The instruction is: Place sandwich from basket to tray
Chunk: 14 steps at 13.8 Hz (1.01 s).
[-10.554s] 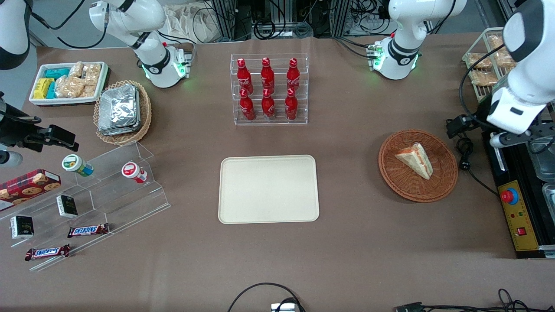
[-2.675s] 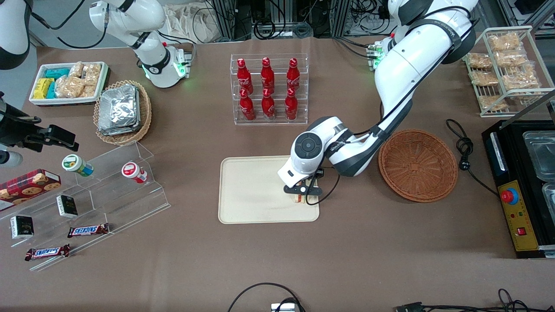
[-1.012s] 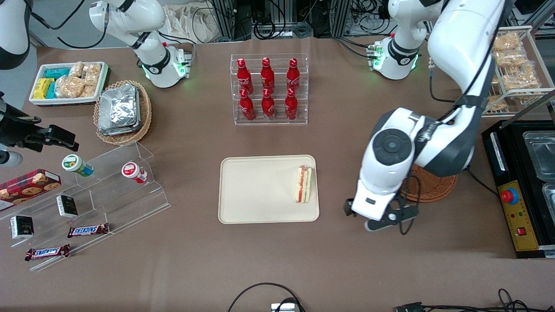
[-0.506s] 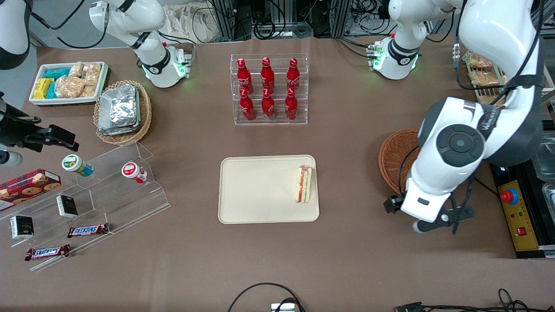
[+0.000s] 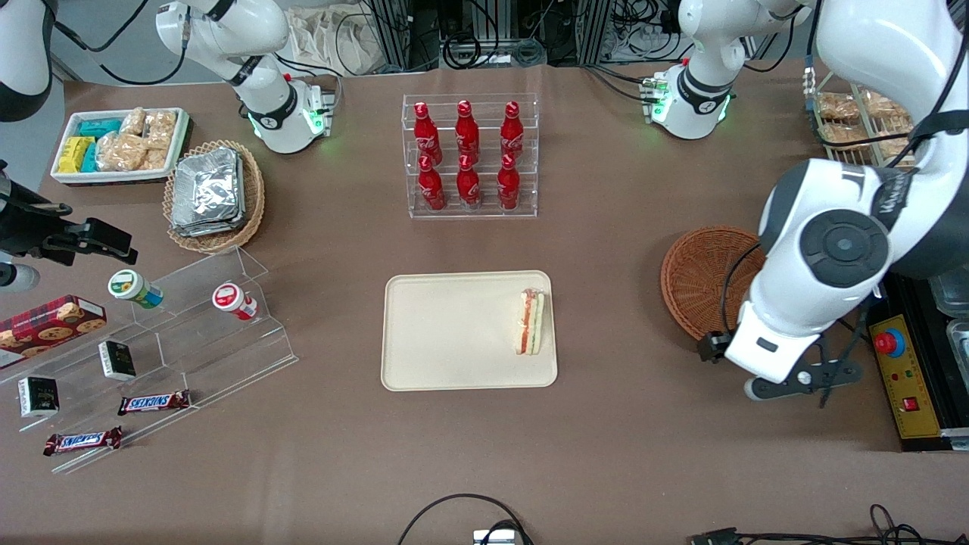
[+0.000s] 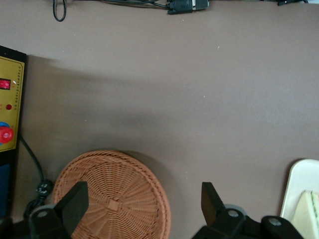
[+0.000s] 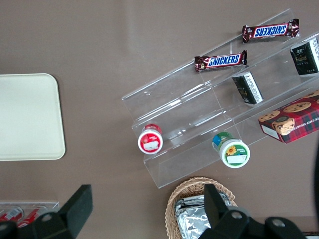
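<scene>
The sandwich [image 5: 530, 322] stands on its edge on the cream tray [image 5: 454, 333], close to the tray's rim on the basket side, with its red, orange and green layers facing up. The reddish-brown wicker basket [image 5: 696, 276] holds nothing, and the working arm covers part of it. My gripper [image 5: 795, 376] hangs above the bare table, slightly nearer the front camera than the basket, toward the working arm's end. In the left wrist view the gripper [image 6: 143, 201] is open and holds nothing. That view also shows the basket [image 6: 112, 196], a tray [image 6: 300, 185] corner and the sandwich [image 6: 310, 215].
A clear rack of red bottles [image 5: 469, 155] stands farther from the camera than the tray. A yellow control box [image 5: 901, 371] and a wire rack of snack bags [image 5: 863, 113] sit at the working arm's end. Acrylic shelves [image 5: 151, 341], a tan foil-pack basket [image 5: 214, 193] and a white snack bin [image 5: 121, 144] lie toward the parked arm's end.
Earlier the sandwich went from the basket to the tray and was let go. Over the last second the gripper has swung toward the working arm's end.
</scene>
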Tool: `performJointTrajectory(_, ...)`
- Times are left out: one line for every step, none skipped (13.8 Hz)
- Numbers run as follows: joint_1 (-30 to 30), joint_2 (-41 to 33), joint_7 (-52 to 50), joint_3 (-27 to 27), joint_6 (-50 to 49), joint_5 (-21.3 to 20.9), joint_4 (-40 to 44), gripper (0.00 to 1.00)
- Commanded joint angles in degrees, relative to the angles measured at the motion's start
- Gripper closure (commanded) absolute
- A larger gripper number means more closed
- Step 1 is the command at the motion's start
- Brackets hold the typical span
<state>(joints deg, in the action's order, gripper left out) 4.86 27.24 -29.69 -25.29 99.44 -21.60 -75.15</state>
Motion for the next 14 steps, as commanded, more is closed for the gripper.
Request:
performJointTrajectory(-0.5,-7.1,6.4,5.4,-0.5,5.2,-5.2,0.00)
performJointTrajectory(-0.5,-8.9,8.6,6.3,-0.5,6.6,-6.4,0.00)
performJointTrajectory(-0.5,-10.6,10.4,7.8,-0.5,7.9,-7.5,0.00)
performJointTrajectory(-0.6,-12.7,12.1,9.4,-0.3,9.4,-8.8,0.00)
performJointTrajectory(-0.6,-14.7,14.3,10.8,-0.3,10.8,-10.1,0.00)
performJointTrajectory(-0.6,-16.5,16.8,12.3,-0.6,12.8,-10.7,0.00)
performJointTrajectory(-0.6,-17.7,18.9,13.6,-1.8,14.8,-11.1,0.00)
performJointTrajectory(-0.6,-19.4,20.8,14.7,-2.9,16.1,-11.5,0.00)
performJointTrajectory(-0.6,-21.0,22.9,15.5,-4.1,16.8,-12.4,0.00)
performJointTrajectory(-0.6,-22.7,24.7,16.8,-4.9,17.8,-13.2,0.00)
performJointTrajectory(-0.6,-24.1,26.2,17.9,-5.8,19.0,-13.5,0.00)
performJointTrajectory(-1.0,-25.3,27.7,18.6,-7.1,20.1,-13.6,0.00)
performJointTrajectory(-1.4,-25.9,28.5,19.7,-8.0,20.9,-13.6,0.00)
performJointTrajectory(-2.0,-26.5,28.6,19.8,-8.6,21.8,-13.6,0.00)
